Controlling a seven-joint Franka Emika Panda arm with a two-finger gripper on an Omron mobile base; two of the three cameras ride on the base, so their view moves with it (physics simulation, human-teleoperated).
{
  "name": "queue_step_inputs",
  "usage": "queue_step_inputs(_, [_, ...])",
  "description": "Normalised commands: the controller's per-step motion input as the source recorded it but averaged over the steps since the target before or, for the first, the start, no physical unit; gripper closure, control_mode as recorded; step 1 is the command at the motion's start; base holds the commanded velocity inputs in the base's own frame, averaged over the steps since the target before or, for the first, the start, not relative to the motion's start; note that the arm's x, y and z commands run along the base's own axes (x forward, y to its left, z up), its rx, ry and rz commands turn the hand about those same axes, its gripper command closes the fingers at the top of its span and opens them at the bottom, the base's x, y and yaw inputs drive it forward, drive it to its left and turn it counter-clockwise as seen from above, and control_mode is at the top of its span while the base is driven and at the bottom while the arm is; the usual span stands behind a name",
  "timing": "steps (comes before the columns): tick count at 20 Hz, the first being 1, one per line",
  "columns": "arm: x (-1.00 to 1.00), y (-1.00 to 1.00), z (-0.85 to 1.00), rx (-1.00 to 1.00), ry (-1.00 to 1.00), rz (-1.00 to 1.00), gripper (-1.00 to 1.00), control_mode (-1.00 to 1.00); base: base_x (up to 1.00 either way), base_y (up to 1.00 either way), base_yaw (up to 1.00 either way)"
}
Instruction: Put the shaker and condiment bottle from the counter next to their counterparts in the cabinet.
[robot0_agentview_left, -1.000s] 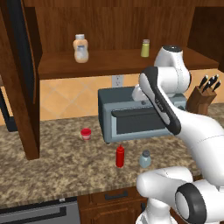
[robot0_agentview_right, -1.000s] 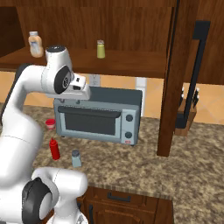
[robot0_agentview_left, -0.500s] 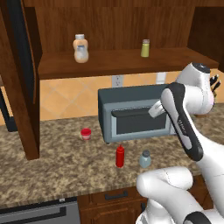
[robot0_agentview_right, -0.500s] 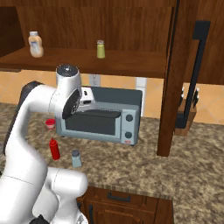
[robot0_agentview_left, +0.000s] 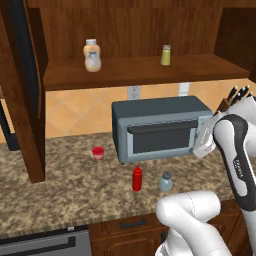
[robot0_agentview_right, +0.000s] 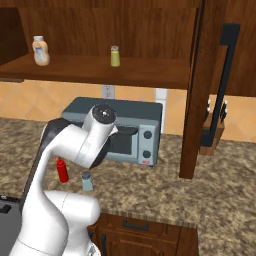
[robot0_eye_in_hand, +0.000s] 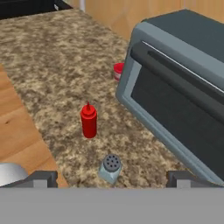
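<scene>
Granite counter (shaker, condiment bottle, toaster oven)

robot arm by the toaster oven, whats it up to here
Nothing is picked up yet. The shaker and the condiment bottle stand on the counter in front of the toaster oven. The gripper hangs above the shaker, jaws spread and empty. In the cabinet, the yellow-green shaker and the peach-orange bottle stand apart on the shelf.
</scene>
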Motion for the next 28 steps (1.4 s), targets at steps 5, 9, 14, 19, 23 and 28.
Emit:
queue_step_inputs(5, [-0.08,-0.04,-0.3,0.0,-0.04,0.22,-1.0,-1.0,0.0,0.0,0.0])
queue_step_inputs(9, [-0.19,-0.1,-0.51,0.06,-0.2,0.09,-1.0,-1.0,0.0,0.0,0.0])
queue_step_inputs(14, [-0.1,-0.08,-0.66,0.0,-0.23,0.12,-1.0,-1.0,0.0,0.0,0.0])
queue_step_inputs(19, [0.0,-0.03,-0.4,0.0,-0.04,0.15,-1.0,-1.0,0.0,0.0,0.0])
queue_step_inputs(23, [0.02,-0.14,-0.09,0.1,0.01,0.2,-1.0,-1.0,0.0,0.0,0.0])
queue_step_inputs(28, [0.01,-0.03,-0.2,0.03,0.0,0.12,-1.0,-1.0,0.0,0.0,0.0])
